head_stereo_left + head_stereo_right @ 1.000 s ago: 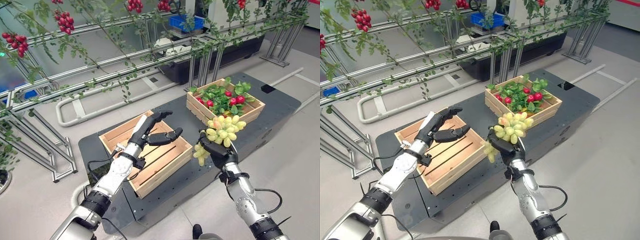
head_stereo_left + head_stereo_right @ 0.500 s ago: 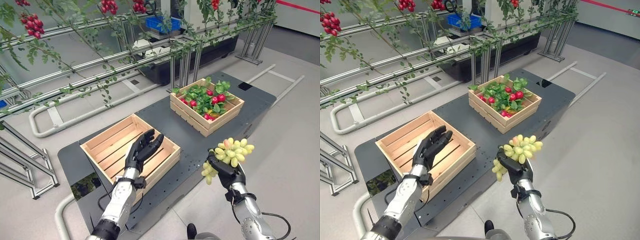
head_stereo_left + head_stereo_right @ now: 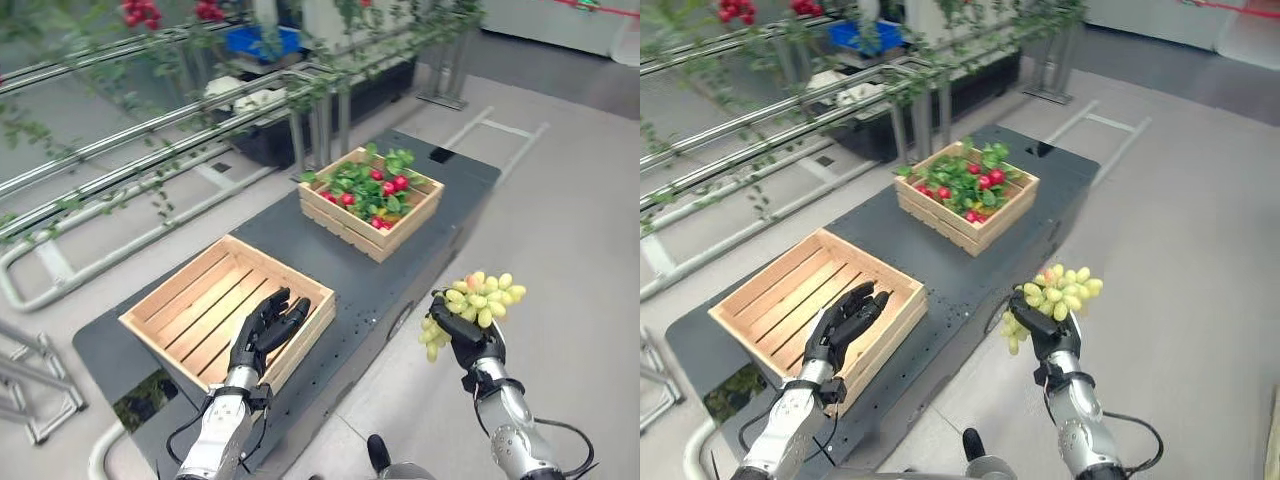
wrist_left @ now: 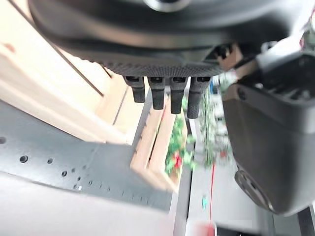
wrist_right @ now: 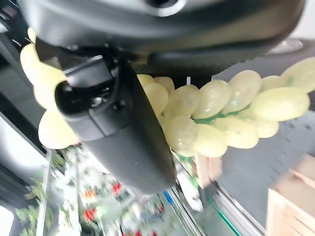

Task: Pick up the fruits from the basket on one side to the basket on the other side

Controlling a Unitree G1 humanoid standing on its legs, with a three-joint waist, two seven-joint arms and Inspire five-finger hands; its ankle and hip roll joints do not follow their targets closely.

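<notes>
Grey floor and metal rails hung with leafy vines and red fruit clusters (image 3: 140, 12) lay behind a dark bench (image 3: 380, 285) that carried two wooden crates; no writing could be read anywhere.

On the bench, the far crate (image 3: 372, 200) was full of green leaves and red fruits, and the near crate (image 3: 225, 308), well apart from it, held nothing. The right hand (image 3: 468, 338) was off the bench's right edge, above the floor, with its fingers (image 5: 118, 128) and thumb curled round a bunch of green grapes (image 3: 472, 298), which stood up from its grip, with some grapes hanging below it. The left hand (image 3: 262, 330) hovered over the near crate's front corner, fingers (image 4: 171, 93) straight and close together, holding nothing. A blue bin (image 3: 255, 40) stood among the rails at the back.
</notes>
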